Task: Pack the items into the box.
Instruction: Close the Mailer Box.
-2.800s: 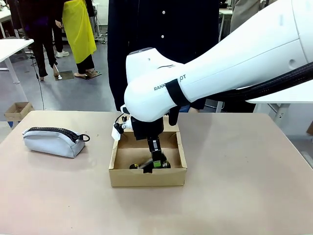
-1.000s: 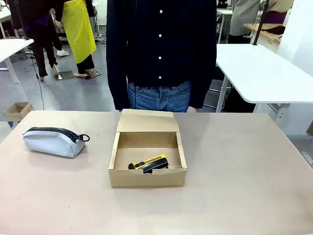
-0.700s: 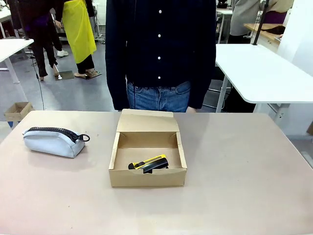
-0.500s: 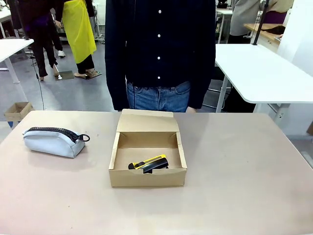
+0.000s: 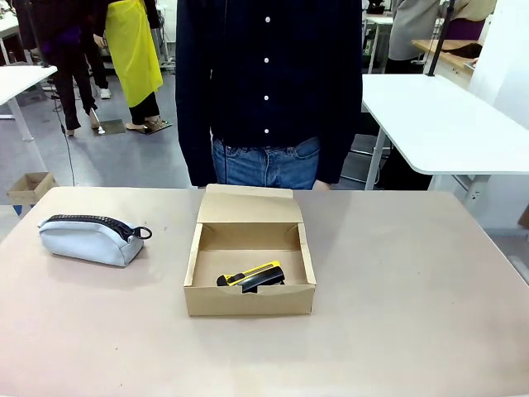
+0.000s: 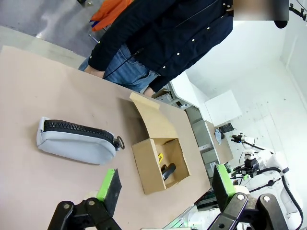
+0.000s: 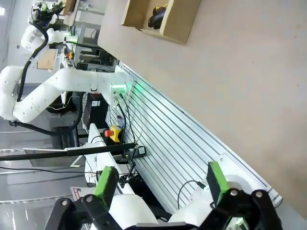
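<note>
The brown cardboard box [image 5: 248, 300] stands open mid-table, its lid flap up at the far side. Inside, near the front wall, lie the yellow utility knife [image 5: 253, 272] and the black stapler [image 5: 266, 282], touching each other. In the left wrist view my left gripper [image 6: 166, 182] is open and empty, high above the table, with the box [image 6: 144, 165], knife [image 6: 159, 156] and stapler [image 6: 168, 171] far below. My right gripper [image 7: 161, 182] is also open and empty, off the table's near edge; the box [image 7: 178, 23] with the stapler [image 7: 157, 17] shows at the top of its view.
A light-grey zip pouch [image 5: 88, 240] lies on the table's left side, also visible as the pouch [image 6: 76, 143] from the left wrist. A person in a dark shirt [image 5: 269, 83] stands at the far edge behind the box. White tables stand beyond.
The right arm, which reached into the box 2.8 s ago, has pulled back out of the front view. Over the last second the box and items have not moved.
</note>
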{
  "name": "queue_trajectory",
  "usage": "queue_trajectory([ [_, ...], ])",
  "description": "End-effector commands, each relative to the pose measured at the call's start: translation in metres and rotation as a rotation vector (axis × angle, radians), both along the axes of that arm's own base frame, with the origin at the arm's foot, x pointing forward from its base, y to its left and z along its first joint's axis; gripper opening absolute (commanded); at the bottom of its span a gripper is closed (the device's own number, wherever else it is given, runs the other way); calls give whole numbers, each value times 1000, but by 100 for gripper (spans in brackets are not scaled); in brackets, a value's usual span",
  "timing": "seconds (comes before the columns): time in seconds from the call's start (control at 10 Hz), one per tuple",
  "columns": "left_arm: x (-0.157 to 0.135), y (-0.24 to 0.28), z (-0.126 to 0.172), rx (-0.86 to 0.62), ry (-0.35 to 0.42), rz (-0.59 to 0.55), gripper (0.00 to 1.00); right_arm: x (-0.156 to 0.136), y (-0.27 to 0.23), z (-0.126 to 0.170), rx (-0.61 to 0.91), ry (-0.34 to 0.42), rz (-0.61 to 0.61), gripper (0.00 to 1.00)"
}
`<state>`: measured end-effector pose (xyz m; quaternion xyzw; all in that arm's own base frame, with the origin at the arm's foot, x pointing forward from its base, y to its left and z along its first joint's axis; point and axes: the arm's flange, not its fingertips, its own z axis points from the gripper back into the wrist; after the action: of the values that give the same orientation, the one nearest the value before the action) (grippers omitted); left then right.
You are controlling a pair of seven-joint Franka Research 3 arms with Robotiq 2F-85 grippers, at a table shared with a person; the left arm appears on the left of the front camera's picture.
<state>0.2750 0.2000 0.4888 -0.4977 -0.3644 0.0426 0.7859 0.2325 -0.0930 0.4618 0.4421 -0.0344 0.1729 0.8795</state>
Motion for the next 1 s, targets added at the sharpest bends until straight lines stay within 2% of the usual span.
queue_trajectory([
  [0.0, 0, -1, 0, -9, -32, -2, 100, -1, -4, 0, 10, -18, 14, 100],
  [0.9, 0, -1, 0, -9, -32, -2, 100, -1, -4, 0, 10, -18, 14, 100],
])
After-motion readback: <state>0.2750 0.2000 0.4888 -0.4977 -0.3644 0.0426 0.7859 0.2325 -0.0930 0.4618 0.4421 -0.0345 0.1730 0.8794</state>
